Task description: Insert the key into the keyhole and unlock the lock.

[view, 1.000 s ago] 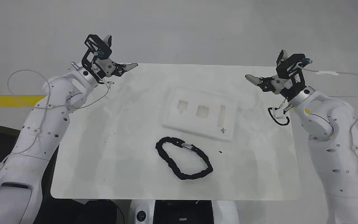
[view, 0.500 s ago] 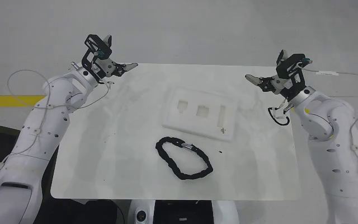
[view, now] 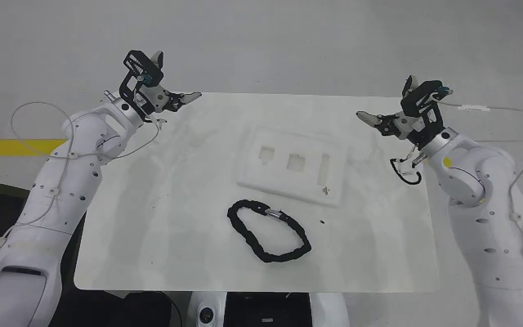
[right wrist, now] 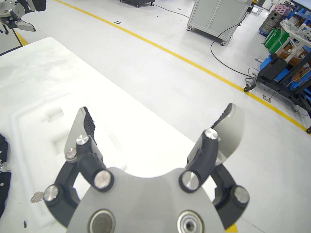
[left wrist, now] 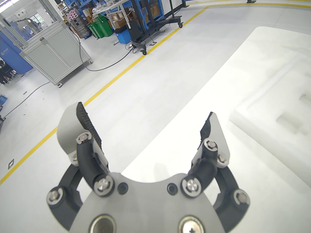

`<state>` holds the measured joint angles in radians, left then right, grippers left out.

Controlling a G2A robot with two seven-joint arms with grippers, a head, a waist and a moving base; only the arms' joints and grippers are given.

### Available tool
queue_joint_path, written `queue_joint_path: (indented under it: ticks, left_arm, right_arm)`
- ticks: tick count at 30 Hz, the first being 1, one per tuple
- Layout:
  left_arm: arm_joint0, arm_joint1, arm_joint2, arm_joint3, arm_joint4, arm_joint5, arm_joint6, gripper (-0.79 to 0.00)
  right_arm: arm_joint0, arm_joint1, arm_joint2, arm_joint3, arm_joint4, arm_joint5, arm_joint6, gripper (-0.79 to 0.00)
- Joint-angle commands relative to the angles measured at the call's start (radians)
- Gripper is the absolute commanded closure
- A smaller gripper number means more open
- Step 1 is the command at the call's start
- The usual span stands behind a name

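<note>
The left pincer point(left wrist: 145, 109) hangs over the far left corner of the desk point(view: 163, 212). Its two fingers are spread wide and it holds nothing.

The lock point(view: 270, 233) is a black chain loop. It lies flat near the middle of the desk, on the side close to the robot. Its silver end point(view: 275, 215) sits on the far side of the loop. It is too small to tell which way that end faces.

Just past the lock lies a white foam tray point(view: 278, 184). The key point(view: 327, 191) rests on the tray's near right corner, apart from the lock.

The right pincer point(right wrist: 157, 107) hangs over the far right corner of the desk. It is wide open too, with nothing in it.

The key matters most for the next move. From the right pincer, it lies toward the middle of the desk and closer to the robot. I think the right arm is the nearer one, so it looks best placed to fetch the key. The lock sits about halfway between the two arms.

In the top view the key is just a tiny speck, so its long side is hard to tell. The right wrist view shows the key larger, poking out beside the pincer's frame. That view also shows the left pincer far across the desk. The left wrist view shows an edge of the tray with one cut-out.
</note>
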<state>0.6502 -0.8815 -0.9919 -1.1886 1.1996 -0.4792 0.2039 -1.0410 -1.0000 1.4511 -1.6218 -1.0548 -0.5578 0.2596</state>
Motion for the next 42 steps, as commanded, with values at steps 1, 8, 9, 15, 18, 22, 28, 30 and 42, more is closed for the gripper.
queue_joint_path:
  ticks: [1, 8, 9, 15, 18, 22, 28, 30, 42]
  left_arm:
    - [0.0, 0.0, 0.0, 0.0, 0.0, 0.0, 0.0, -0.785]
    - [0.0, 0.0, 0.0, 0.0, 0.0, 0.0, 0.0, -0.785]
    - [0.0, 0.0, 0.0, 0.0, 0.0, 0.0, 0.0, -0.785]
    - [0.0, 0.0, 0.0, 0.0, 0.0, 0.0, 0.0, -0.785]
    - [0.0, 0.0, 0.0, 0.0, 0.0, 0.0, 0.0, -0.785]
    - [0.0, 0.0, 0.0, 0.0, 0.0, 0.0, 0.0, -0.785]
    - [0.0, 0.0, 0.0, 0.0, 0.0, 0.0, 0.0, -0.785]
    - [0.0, 0.0, 0.0, 0.0, 0.0, 0.0, 0.0, -0.785]
    - [0.0, 0.0, 0.0, 0.0, 0.0, 0.0, 0.0, -0.785]
  right_arm:
    - [0.0, -0.001, -0.014, -0.011, 0.026, 0.012, 0.06, -0.785]
    - [0.019, -0.007, -0.057, -0.063, 0.161, 0.1, 0.308, -0.785]
    - [0.022, -0.008, -0.066, -0.074, 0.186, 0.115, 0.345, -0.785]
    - [0.053, -0.012, -0.132, -0.117, 0.315, 0.186, 0.608, -0.785]
    - [0.068, -0.014, -0.159, -0.132, 0.36, 0.222, 0.704, -0.785]
    - [0.076, -0.014, -0.189, -0.149, 0.41, 0.254, 0.808, -0.785]
    - [0.064, -0.01, -0.215, -0.186, 0.442, 0.279, 0.911, -0.785]
    - [0.052, -0.008, -0.221, -0.198, 0.449, 0.281, 0.937, -0.785]
    - [-0.021, 0.003, -0.252, -0.252, 0.47, 0.287, 1.001, -0.785]
